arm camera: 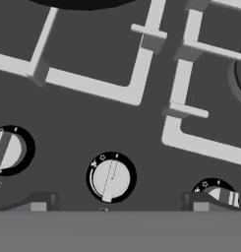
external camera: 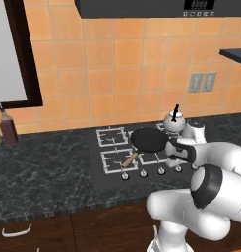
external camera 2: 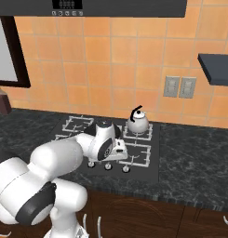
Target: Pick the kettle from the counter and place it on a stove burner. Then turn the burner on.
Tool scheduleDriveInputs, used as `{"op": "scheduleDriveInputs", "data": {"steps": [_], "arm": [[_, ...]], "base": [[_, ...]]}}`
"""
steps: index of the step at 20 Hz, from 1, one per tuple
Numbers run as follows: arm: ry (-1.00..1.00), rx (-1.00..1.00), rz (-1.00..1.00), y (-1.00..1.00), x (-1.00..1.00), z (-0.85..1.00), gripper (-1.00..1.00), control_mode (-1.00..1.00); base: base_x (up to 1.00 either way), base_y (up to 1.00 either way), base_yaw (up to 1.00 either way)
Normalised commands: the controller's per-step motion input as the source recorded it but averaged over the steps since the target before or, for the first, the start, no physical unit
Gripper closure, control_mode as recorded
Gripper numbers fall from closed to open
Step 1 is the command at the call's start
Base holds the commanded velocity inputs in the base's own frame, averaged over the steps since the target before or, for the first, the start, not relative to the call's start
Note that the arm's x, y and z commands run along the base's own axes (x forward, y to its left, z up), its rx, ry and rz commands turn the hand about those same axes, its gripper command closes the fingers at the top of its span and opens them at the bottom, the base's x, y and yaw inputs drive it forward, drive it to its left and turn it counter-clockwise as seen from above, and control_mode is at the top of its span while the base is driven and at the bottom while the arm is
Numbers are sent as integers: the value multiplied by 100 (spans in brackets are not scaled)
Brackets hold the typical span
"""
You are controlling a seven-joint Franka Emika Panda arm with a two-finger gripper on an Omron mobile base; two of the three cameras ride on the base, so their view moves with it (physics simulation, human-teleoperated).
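The small silvery kettle with its black handle stands upright on the back right stove burner of the dark cooktop. My gripper is open and hovers low over the front row of knobs. Its two fingertips stand wide apart, on either side of the middle silver knob, with nothing held. Further knobs lie to the left and right. In both base views my white hand hangs above the cooktop's front right part. The dark veined counter runs on both sides.
A flat black pan with a wooden handle lies across the middle burners, close to my hand. Two bottles stand at the far left of the counter. Wall sockets and a dark shelf are at the right.
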Motion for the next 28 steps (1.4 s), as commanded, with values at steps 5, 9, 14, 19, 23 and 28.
{"op": "scheduleDriveInputs", "data": {"steps": [5,9,14,19,23,28], "arm": [[0,0,-15,6,3,-16,-100,-100],[0,2,-16,11,0,-1,-100,-100],[-1,0,-7,12,0,-1,-100,-100],[-2,0,0,-3,0,-16,-100,-100],[0,0,0,-19,0,-1,-100,-100],[0,0,0,-14,1,-1,-100,-100]], "base": [[0,0,0],[0,0,0],[0,0,0],[0,0,0],[0,0,0],[0,0,0]]}}
